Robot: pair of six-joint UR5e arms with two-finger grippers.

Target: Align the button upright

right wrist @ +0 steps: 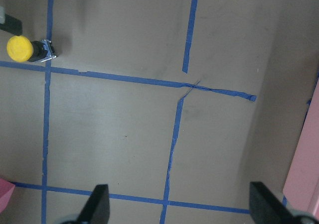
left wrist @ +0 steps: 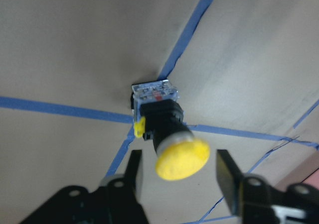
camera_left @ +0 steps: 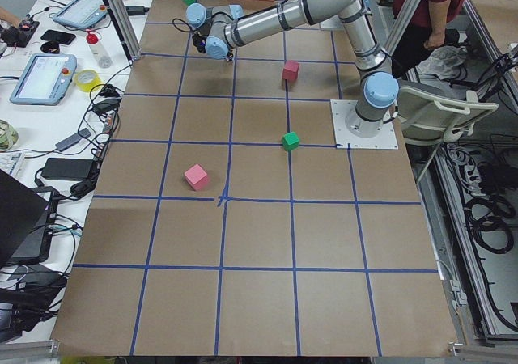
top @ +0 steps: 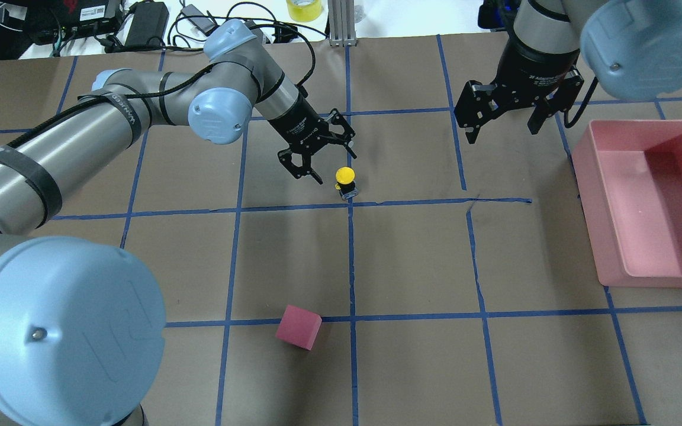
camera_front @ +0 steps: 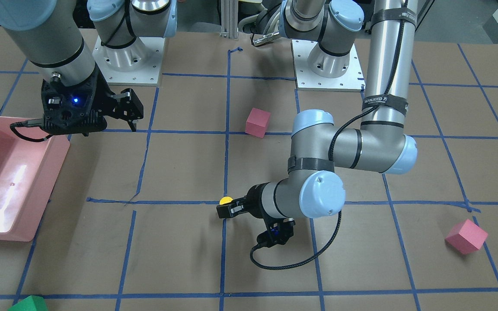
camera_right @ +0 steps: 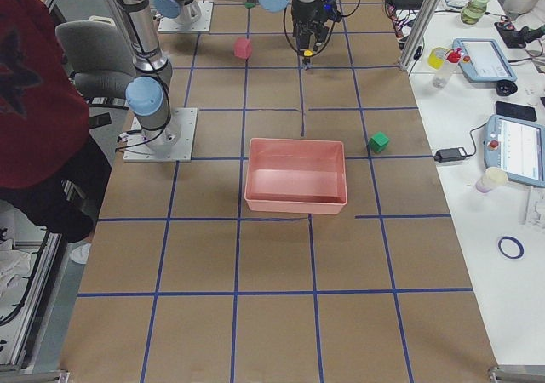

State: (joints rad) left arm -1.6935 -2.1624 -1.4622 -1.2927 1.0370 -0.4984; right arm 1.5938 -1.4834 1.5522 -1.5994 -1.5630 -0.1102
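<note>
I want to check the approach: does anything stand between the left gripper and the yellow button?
Nothing visible does. The left gripper is open close beside the button, and the gaps between its fingers and the button look free.

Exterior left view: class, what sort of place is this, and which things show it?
Probably a robotics lab: a robot arm bolted to a paper-covered table gridded with blue tape, with teach pendants and cables on the side bench.

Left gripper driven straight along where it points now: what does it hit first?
The button, yellow cap first. The left wrist view shows it dead ahead of the left gripper, lined up between the open jaws. Depth is unclear; only the table lies beyond.
</note>
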